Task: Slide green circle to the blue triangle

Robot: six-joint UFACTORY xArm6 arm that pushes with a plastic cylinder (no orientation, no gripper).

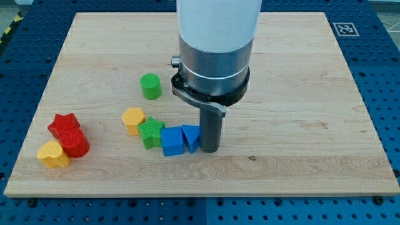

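Wooden board (300, 75) lay on a blue perforated bench (384, 75). My tip (209, 151), the bare lower end of the dark rod with no jaws to part or close, stood on the board touching the right side of the blue triangular block (191, 138). Blue cube (172, 140) sat against the triangle's left; green star-shaped block (150, 132) and yellow-orange hexagonal block (133, 119) ran on toward the view's upper left. Green circular cylinder block (150, 85) stood apart, up and left of the tip, near nothing. Far left cluster: red star block (64, 124), red cylinder (75, 144), yellow heart-like block (52, 154), touching.
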